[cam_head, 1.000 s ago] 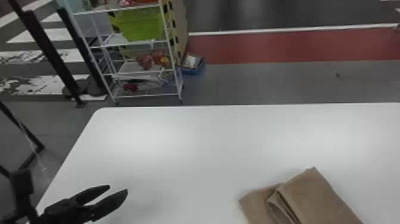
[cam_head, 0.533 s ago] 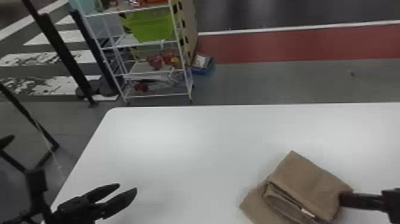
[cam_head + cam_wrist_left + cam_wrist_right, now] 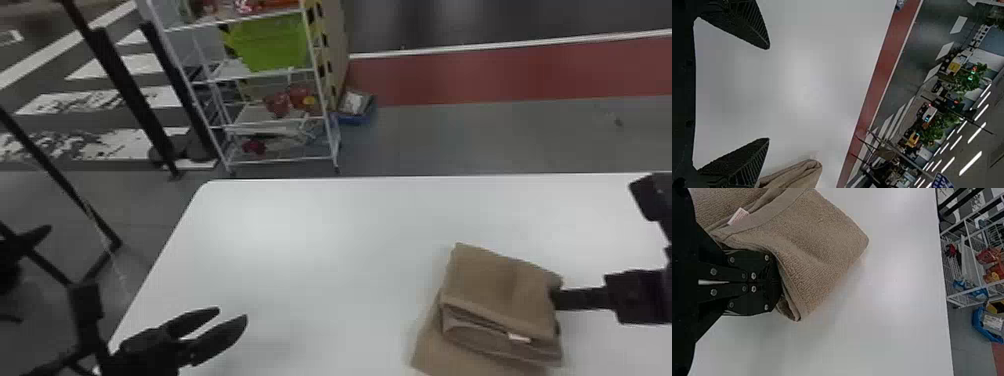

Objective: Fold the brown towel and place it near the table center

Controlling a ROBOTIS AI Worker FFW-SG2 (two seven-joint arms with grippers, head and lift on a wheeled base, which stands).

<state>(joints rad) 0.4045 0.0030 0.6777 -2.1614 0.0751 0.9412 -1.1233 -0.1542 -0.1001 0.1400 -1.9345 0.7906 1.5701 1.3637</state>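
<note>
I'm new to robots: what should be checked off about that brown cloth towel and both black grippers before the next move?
1. Right black two-fingered gripper has the folded brown cloth towel: ok, shut on its edge.
2. Left black two-fingered gripper is out of the way: ok, open and apart from the towel.
3. Towel layers line up: not ok, a lower layer sticks out on the left.
4. Gripped side lies flat on the smooth white table: cannot tell.
5. Towel is near the table's center: cannot tell, as the table runs past the head view's right and bottom edges.
</note>
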